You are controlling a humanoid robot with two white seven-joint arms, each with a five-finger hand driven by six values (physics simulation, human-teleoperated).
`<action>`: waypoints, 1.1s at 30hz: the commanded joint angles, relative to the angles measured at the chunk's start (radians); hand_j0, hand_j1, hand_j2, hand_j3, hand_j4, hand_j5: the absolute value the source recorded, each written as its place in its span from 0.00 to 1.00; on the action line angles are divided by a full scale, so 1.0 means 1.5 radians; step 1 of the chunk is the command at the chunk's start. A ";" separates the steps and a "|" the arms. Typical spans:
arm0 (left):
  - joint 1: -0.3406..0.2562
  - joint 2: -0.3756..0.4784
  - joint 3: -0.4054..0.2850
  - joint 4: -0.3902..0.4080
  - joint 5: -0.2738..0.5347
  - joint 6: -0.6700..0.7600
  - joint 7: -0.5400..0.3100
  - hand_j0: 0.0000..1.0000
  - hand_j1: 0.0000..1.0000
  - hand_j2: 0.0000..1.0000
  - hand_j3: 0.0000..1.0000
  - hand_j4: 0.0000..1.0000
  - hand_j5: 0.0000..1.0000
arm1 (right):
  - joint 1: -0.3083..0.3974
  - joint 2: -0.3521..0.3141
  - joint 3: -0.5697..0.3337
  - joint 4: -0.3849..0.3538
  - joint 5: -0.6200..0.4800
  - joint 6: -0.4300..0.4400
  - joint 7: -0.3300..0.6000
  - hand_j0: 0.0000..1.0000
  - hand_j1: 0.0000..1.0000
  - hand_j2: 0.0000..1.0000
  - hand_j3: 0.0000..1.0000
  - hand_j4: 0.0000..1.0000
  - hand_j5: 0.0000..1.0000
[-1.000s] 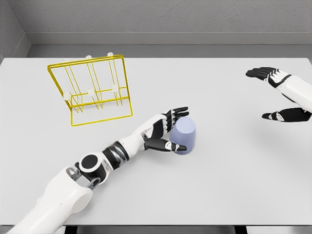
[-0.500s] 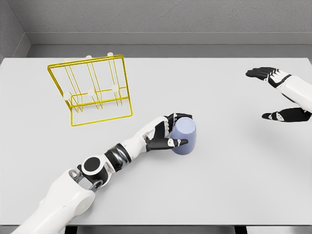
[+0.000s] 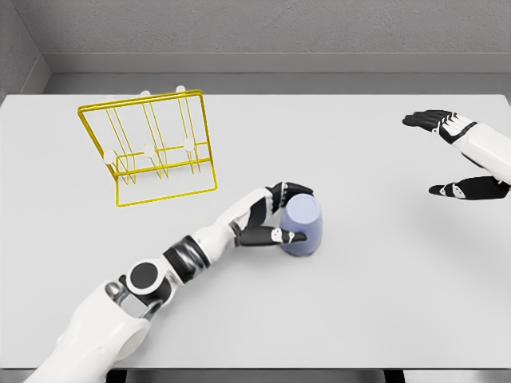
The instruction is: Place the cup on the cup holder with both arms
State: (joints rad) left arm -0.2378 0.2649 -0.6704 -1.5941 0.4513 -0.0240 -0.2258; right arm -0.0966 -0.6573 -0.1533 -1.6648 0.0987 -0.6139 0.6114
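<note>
From the head camera, a pale blue cup stands mouth-down near the middle of the grey table. The left hand wraps it from the left, thumb across the front and fingers curled over the far side. The yellow wire cup holder sits far left, well apart. The right hand hovers at the right edge, fingers spread, holding nothing.
</note>
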 commanded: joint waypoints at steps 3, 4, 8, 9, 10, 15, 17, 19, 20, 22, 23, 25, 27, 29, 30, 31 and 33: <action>0.000 0.000 0.011 -0.019 0.000 0.001 0.001 0.64 0.64 0.64 0.64 0.64 0.64 | 0.000 -0.001 0.000 0.000 -0.004 0.002 0.000 1.00 1.00 1.00 1.00 1.00 1.00; -0.001 0.000 0.011 -0.023 0.001 0.001 0.001 0.64 0.64 0.64 0.64 0.64 0.64 | 0.000 -0.001 0.000 -0.001 -0.005 0.002 0.000 1.00 1.00 1.00 1.00 1.00 1.00; 0.009 0.001 0.026 -0.043 0.002 0.001 0.001 0.64 0.64 0.64 0.64 0.64 0.64 | 0.000 -0.001 0.000 0.000 -0.005 0.002 0.000 1.00 1.00 1.00 1.00 1.00 1.00; 0.010 0.002 0.027 -0.046 0.002 0.001 0.001 0.64 0.64 0.64 0.64 0.64 0.64 | 0.000 -0.001 0.000 -0.001 -0.005 0.002 0.000 1.00 1.00 1.00 1.00 1.00 1.00; 0.011 0.002 0.035 -0.047 0.002 0.001 0.001 0.64 0.64 0.64 0.64 0.64 0.64 | 0.000 -0.001 0.000 0.000 -0.005 0.002 0.000 1.00 1.00 1.00 1.00 1.00 1.00; 0.015 0.005 0.060 -0.065 0.002 0.001 0.001 0.64 0.64 0.64 0.64 0.64 0.64 | 0.000 -0.001 0.000 -0.001 -0.005 0.002 0.000 1.00 1.00 1.00 1.00 1.00 1.00; 0.017 0.006 0.072 -0.068 0.003 0.001 0.001 0.64 0.64 0.64 0.64 0.64 0.64 | 0.000 -0.001 0.000 0.000 -0.005 0.002 0.000 1.00 1.00 1.00 1.00 1.00 1.00; 0.020 0.013 0.076 -0.073 0.003 0.001 0.001 0.64 0.64 0.64 0.64 0.64 0.64 | 0.000 -0.001 0.000 -0.001 -0.005 0.002 0.000 1.00 1.00 1.00 1.00 1.00 1.00; 0.020 0.016 0.080 -0.080 0.003 0.001 0.001 0.64 0.64 0.64 0.64 0.64 0.64 | 0.000 -0.001 0.000 -0.001 -0.005 0.002 0.000 1.00 1.00 1.00 1.00 1.00 1.00; 0.021 0.017 0.093 -0.080 0.003 0.001 0.001 0.64 0.64 0.64 0.64 0.64 0.64 | 0.000 -0.001 0.000 -0.001 -0.005 0.002 0.000 1.00 1.00 1.00 1.00 1.00 1.00; 0.021 0.018 0.095 -0.081 0.003 0.001 0.001 0.64 0.64 0.64 0.64 0.64 0.64 | 0.000 -0.001 0.000 -0.001 -0.005 0.002 0.000 1.00 1.00 1.00 1.00 1.00 1.00; 0.025 0.023 0.097 -0.090 0.003 0.000 0.001 0.64 0.64 0.64 0.64 0.64 0.64 | 0.000 -0.001 0.000 -0.001 -0.004 0.002 0.000 1.00 1.00 1.00 1.00 1.00 1.00; 0.028 0.029 0.098 -0.094 0.003 0.000 0.001 0.64 0.64 0.64 0.64 0.64 0.64 | 0.000 -0.001 0.000 -0.002 -0.005 0.002 0.000 1.00 1.00 1.00 1.00 1.00 1.00; 0.030 0.030 0.108 -0.096 0.005 -0.005 0.001 0.64 0.64 0.64 0.64 0.64 0.64 | 0.000 -0.001 0.000 -0.005 -0.005 0.002 0.000 1.00 1.00 1.00 1.00 1.00 1.00; 0.031 0.034 0.112 -0.101 0.008 -0.005 0.001 0.64 0.64 0.64 0.64 0.64 0.64 | 0.000 -0.001 0.000 -0.005 -0.005 0.002 0.000 1.00 1.00 1.00 1.00 1.00 1.00; 0.031 0.037 0.114 -0.105 0.009 -0.005 0.001 0.64 0.64 0.64 0.64 0.64 0.64 | 0.000 -0.001 0.000 -0.004 -0.005 0.002 0.000 1.00 1.00 1.00 1.00 1.00 1.00; 0.033 0.038 0.116 -0.105 0.009 -0.005 0.001 0.62 0.62 0.62 0.62 0.62 0.62 | 0.000 -0.001 0.000 -0.004 -0.005 0.002 0.000 1.00 1.00 1.00 1.00 1.00 1.00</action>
State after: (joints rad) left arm -0.1841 0.3166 -0.5022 -1.7457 0.4594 -0.0330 -0.2240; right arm -0.0966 -0.6573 -0.1533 -1.6699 0.0982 -0.6139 0.6114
